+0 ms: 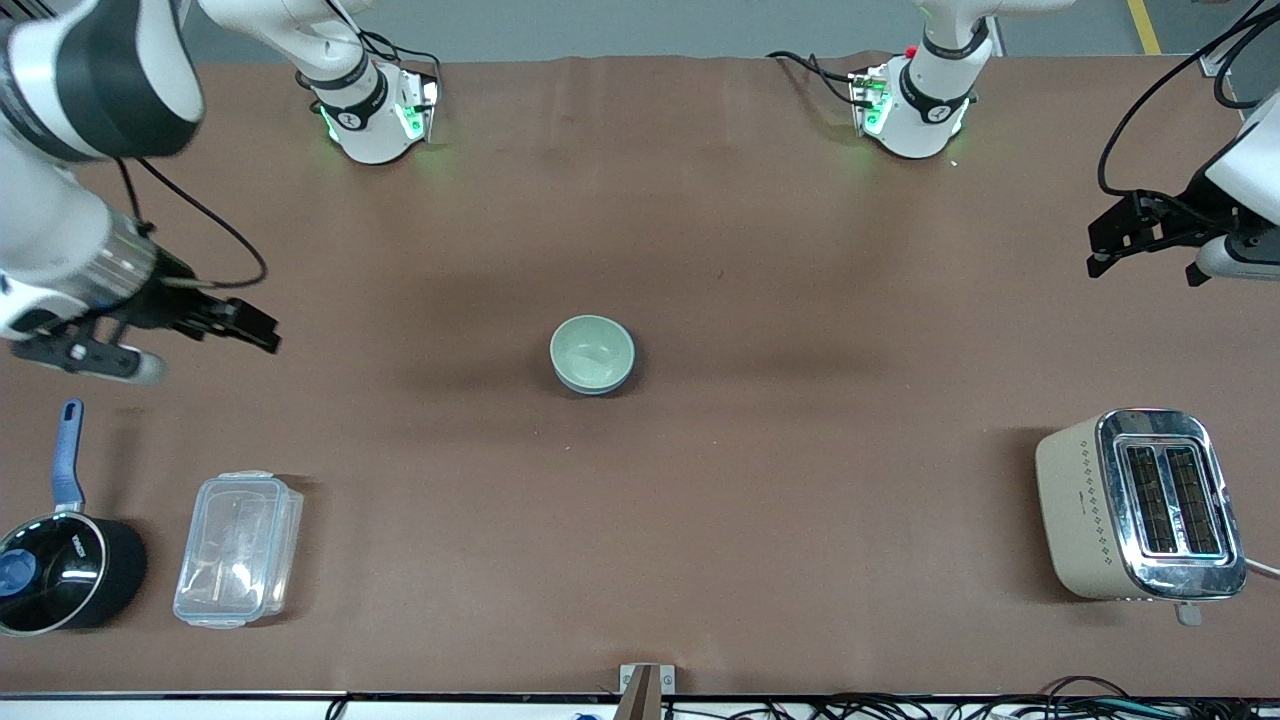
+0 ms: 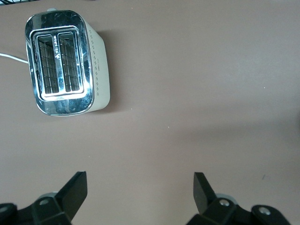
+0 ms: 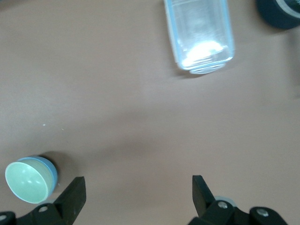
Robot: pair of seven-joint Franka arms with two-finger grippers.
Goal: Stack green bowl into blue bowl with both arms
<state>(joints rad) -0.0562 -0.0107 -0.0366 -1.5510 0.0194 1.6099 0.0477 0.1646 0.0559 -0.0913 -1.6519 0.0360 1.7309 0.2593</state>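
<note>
The brown worktop [image 1: 760,300] carried everything, and both arms hung above its two ends, well apart from the work at its middle. The cream toaster [image 1: 1140,505] with its chrome top stood at the left arm's end; in the left wrist view it lay ahead of the left gripper [image 2: 140,187], whose jaws stood wide with nothing between them. At the right arm's end were the black saucepan [image 1: 60,575] with its blue handle and, beside it, the clear plastic lidded container [image 1: 238,548].

The right gripper [image 3: 139,190] also hovered with jaws spread wide and empty; the container showed ahead of it in its wrist view.

The green bowl [image 1: 592,352] already sat nested in the blue bowl [image 1: 598,386], of which only a thin blue edge showed under the green rim. In the right wrist view the pair sat just off to one side of the right jaws, clear of them.

By their look, the bowls were light, rigid and smooth, so likely slippery to a pinch. The sound hold would be over the rim, one finger inside and one outside the wall. Nested as they were, a rim pinch might catch both walls together.
</note>
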